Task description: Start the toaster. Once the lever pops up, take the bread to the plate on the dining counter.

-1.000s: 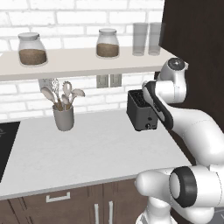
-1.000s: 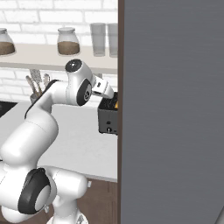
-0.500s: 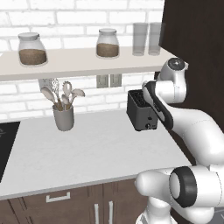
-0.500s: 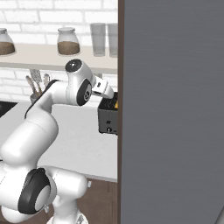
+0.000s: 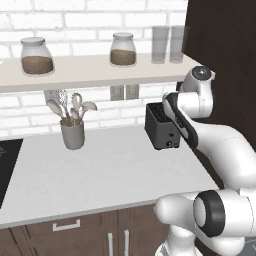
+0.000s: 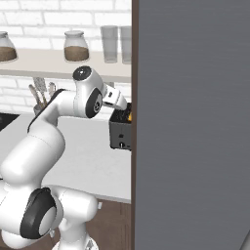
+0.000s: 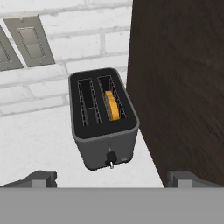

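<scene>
The black two-slot toaster (image 7: 104,131) stands on the pale worktop against the brick wall, right beside a dark cabinet side. The bread (image 7: 113,105) sits low in its right slot, and the left slot holds nothing. A small lever knob (image 7: 110,158) sticks out of the toaster's near end face. My gripper (image 7: 113,178) hovers above and in front of the toaster, open, its fingertips (image 7: 41,178) spread wide with nothing between them. The toaster (image 5: 161,127) also shows at the worktop's right end, partly behind my arm. The plate and the dining counter are out of view.
A grey utensil cup (image 5: 73,134) stands left of the toaster. The shelf above carries two jars (image 5: 123,50) and glasses (image 5: 167,44). A tall dark cabinet (image 7: 183,87) blocks the right side. A black hob (image 5: 7,165) lies at the far left. Wall outlets (image 7: 28,41) are behind the toaster.
</scene>
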### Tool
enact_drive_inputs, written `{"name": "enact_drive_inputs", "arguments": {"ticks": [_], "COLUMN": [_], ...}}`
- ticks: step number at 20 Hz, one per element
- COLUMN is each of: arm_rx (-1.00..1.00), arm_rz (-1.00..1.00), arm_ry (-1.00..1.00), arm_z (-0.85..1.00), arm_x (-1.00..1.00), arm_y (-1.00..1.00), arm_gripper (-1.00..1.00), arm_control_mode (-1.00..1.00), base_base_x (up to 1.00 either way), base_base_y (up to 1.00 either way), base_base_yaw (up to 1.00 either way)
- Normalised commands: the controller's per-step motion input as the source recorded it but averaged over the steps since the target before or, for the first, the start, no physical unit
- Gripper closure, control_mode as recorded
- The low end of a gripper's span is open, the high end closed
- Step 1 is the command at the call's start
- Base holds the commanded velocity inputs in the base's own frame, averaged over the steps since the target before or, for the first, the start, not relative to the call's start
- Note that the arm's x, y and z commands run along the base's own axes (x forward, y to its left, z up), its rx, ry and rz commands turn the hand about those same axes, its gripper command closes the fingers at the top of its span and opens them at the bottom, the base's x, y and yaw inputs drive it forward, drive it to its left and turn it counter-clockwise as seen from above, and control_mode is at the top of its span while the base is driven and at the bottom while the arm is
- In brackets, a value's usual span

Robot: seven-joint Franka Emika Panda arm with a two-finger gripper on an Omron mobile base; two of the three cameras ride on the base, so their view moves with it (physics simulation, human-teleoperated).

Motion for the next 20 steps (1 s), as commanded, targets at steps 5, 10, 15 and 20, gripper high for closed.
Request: {"name": "enact_drive_inputs", "arguments": {"ticks": [5, 10, 15, 20], "arm_rx": [0.00, 0.00, 0.00, 0.00], "arm_rz": [0.00, 0.00, 0.00, 0.00], "arm_ry": [0.00, 0.00, 0.00, 0.00], "arm_z": [0.00, 0.00, 0.00, 0.00], "arm_x": [0.00, 0.00, 0.00, 0.00], "arm_y": [0.00, 0.00, 0.00, 0.00], "arm_gripper": [-1.00, -1.00, -1.00, -1.00], "arm_control_mode": [-1.00, -1.00, -1.00, -1.00], "base_base_x": [0.00, 0.00, 0.00, 0.00], "base_base_y": [0.00, 0.00, 0.00, 0.00], "base_base_yaw": [0.00, 0.00, 0.00, 0.00]}}
